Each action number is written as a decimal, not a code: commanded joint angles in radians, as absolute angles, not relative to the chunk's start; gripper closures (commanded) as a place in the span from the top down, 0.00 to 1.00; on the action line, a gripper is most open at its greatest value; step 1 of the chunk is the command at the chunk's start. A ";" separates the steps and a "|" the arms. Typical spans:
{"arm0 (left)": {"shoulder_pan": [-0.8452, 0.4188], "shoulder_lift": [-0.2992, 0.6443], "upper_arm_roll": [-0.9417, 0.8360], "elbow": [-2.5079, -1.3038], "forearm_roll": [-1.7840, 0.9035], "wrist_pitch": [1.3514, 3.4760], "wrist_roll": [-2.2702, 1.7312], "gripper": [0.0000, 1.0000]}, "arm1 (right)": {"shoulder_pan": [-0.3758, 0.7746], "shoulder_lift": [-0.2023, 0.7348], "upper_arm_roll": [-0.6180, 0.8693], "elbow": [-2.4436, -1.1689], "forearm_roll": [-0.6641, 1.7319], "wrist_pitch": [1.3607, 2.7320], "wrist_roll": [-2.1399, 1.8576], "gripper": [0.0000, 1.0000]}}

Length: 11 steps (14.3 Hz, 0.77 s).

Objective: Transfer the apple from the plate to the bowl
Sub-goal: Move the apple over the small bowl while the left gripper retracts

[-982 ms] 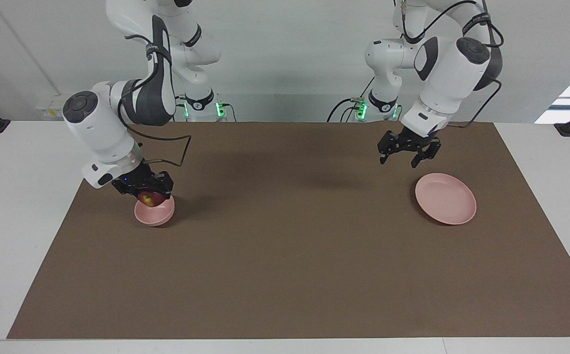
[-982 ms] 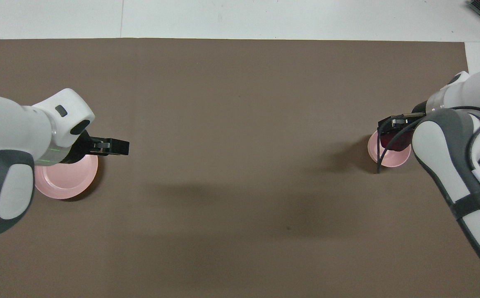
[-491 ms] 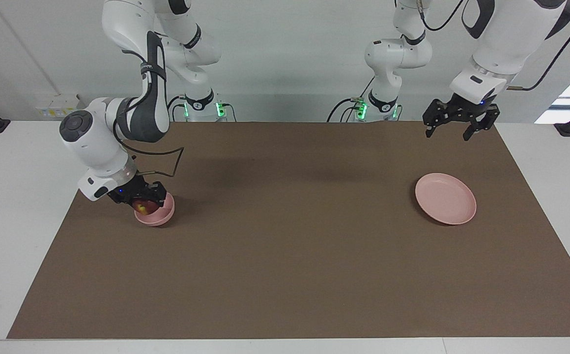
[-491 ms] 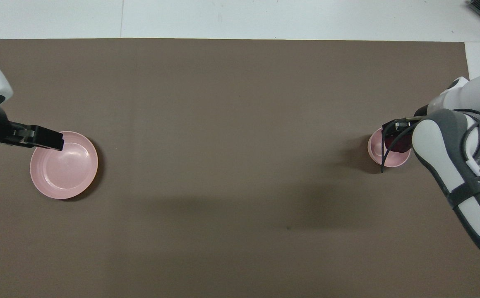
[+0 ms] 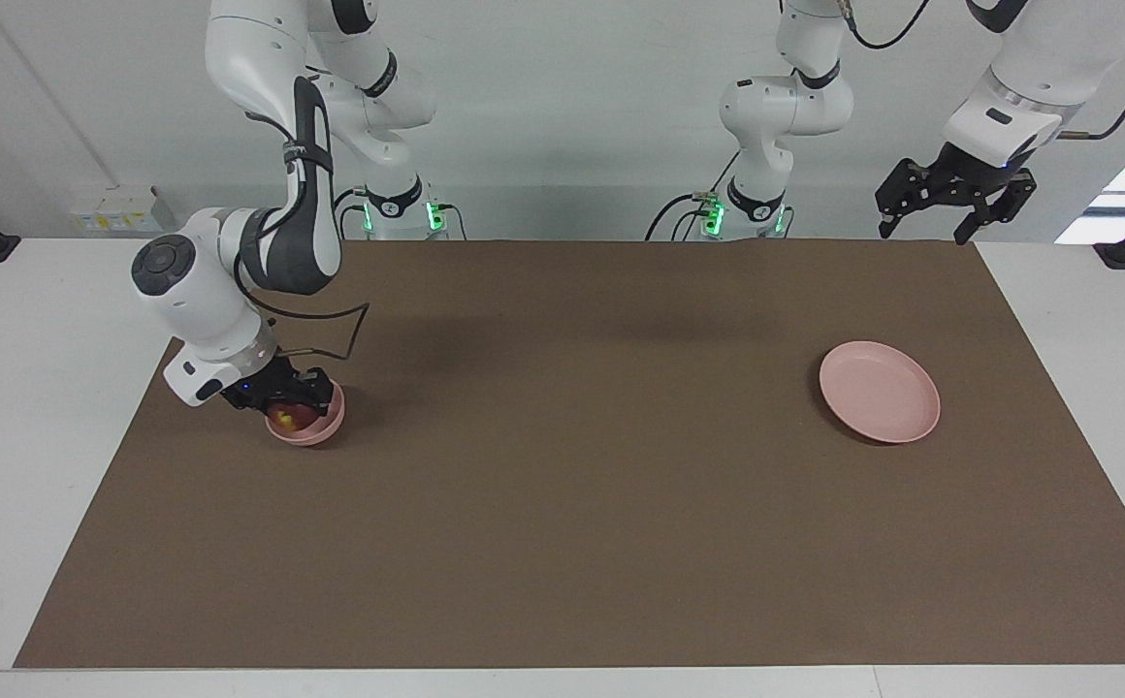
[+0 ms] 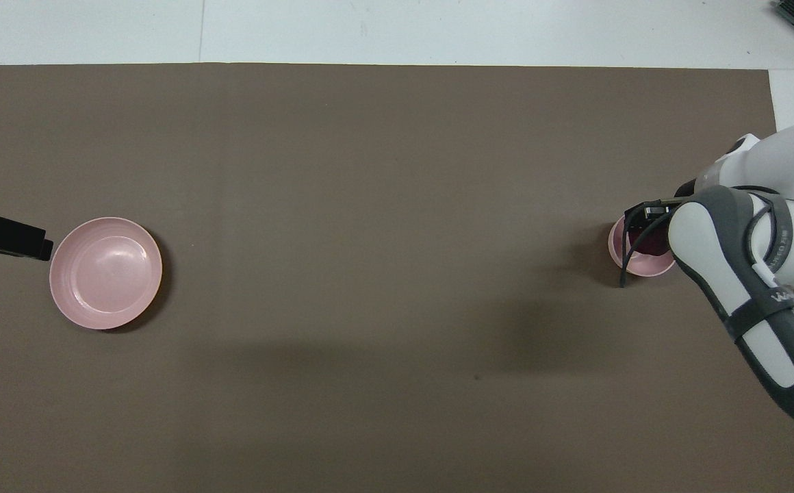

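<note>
The right gripper (image 5: 283, 396), a black two-finger tool on a white arm, is lowered into the small, deep, pale pink bowl (image 5: 320, 428) at the right arm's end of the table, its fingers closed on the small, glossy, dark red apple (image 5: 285, 417) with a yellowish patch. The apple sits within the bowl's rim; whether it rests on the bowl's floor cannot be told. The step in hand appears to be the placement itself. The next move calls for parting the fingers and lifting straight up without dragging the bowl over the brown mat (image 5: 562, 504). The wide, flat, pale pink plate (image 5: 880, 392) lies bare, well apart, toward the left arm's end. The left gripper (image 5: 952, 189) waits raised high over the table's left end, fingers spread.
</note>
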<state>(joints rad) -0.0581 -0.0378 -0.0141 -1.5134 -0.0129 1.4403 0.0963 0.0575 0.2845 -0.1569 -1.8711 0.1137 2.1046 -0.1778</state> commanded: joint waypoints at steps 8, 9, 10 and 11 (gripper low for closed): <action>-0.074 -0.066 0.003 -1.505 -0.002 1.417 0.095 1.00 | 0.044 0.288 -0.147 -1.911 0.095 2.147 -0.164 0.00; -0.074 -0.066 0.003 -1.505 -0.002 1.417 0.095 1.00 | 0.046 0.293 -0.147 -1.911 0.095 2.149 -0.161 0.00; -0.072 -0.066 0.005 -1.505 -0.002 1.416 0.095 1.00 | 0.046 0.301 -0.147 -1.911 0.095 2.155 -0.158 0.00; -0.071 -0.066 0.006 -1.505 -0.002 1.416 0.095 1.00 | 0.046 0.304 -0.147 -1.911 0.095 2.157 -0.155 0.00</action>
